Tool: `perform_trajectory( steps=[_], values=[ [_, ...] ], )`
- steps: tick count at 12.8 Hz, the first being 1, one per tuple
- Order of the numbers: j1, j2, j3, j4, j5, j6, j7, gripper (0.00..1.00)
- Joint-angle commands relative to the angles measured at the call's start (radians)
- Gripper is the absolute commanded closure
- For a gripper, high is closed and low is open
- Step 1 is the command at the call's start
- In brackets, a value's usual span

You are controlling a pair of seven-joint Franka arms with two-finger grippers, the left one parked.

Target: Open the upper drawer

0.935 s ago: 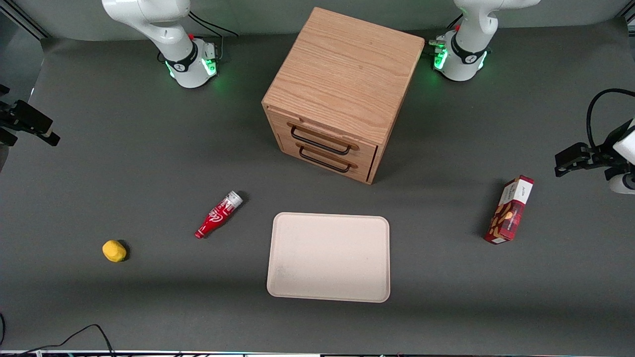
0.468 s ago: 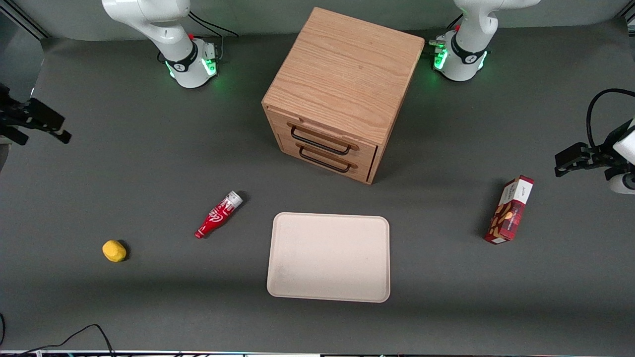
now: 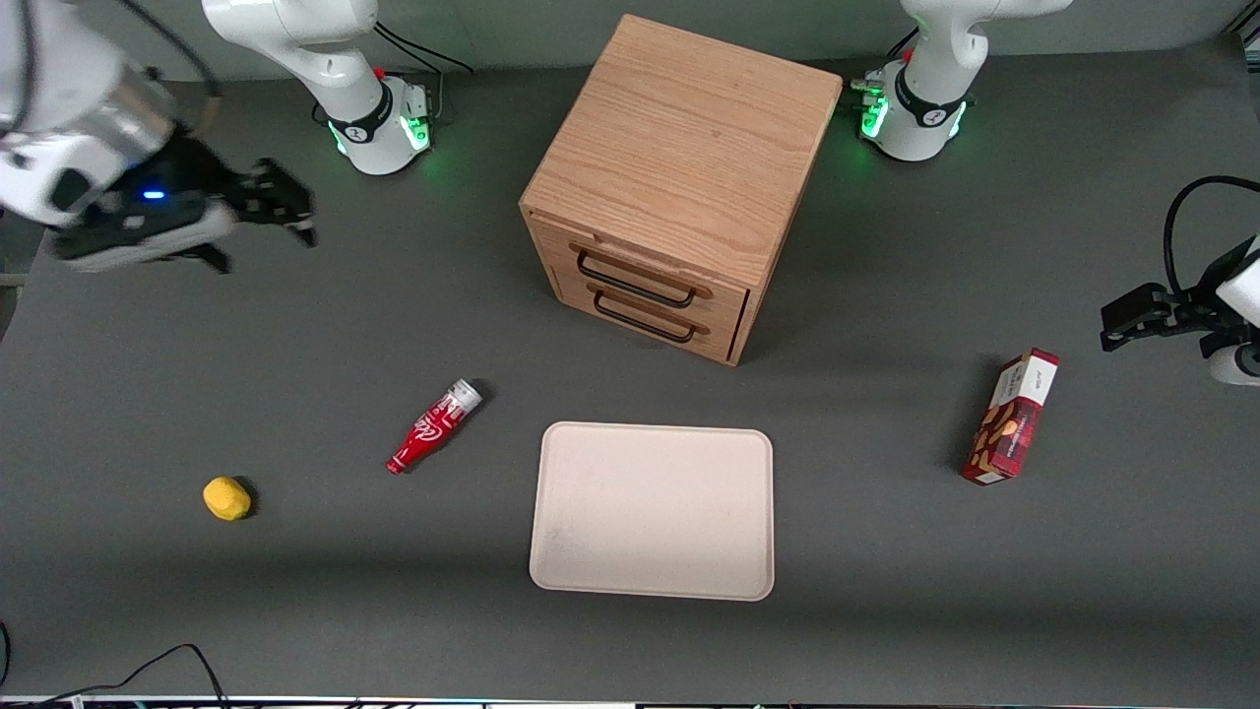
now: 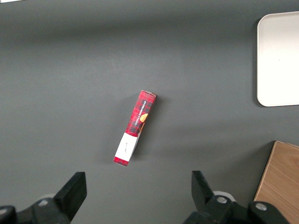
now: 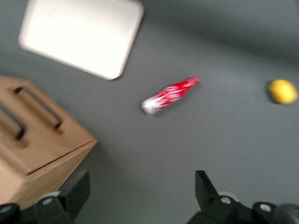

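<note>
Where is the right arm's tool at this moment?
In the front view the tool hangs open above bare table toward the working arm's end, well clear of the cabinet and its shut upper drawer.

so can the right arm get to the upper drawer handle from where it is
Probably yes: the open pincer hangs above bare table toward the working arm's end, and nothing stands in front of the upper drawer.

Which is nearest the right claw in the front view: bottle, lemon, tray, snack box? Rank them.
The claw, open, hangs above bare table toward the working arm's end.
1. Red bottle, nearer the camera than the claw.
2. Yellow lemon, nearer the camera still.
3. Tray, mid-table.
4. Snack box, toward the parked arm's end.
</note>
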Motion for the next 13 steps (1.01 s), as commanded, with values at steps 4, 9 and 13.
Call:
perform_trajectory(
  steps=[4,9,13],
  values=[
    [-0.005,0.170,0.164,0.021,0.140,0.124,-0.040,0.00],
    [-0.005,0.330,0.176,0.017,0.317,0.221,-0.196,0.00],
    [0.007,0.399,0.196,0.007,0.384,0.286,-0.244,0.00]
  ],
)
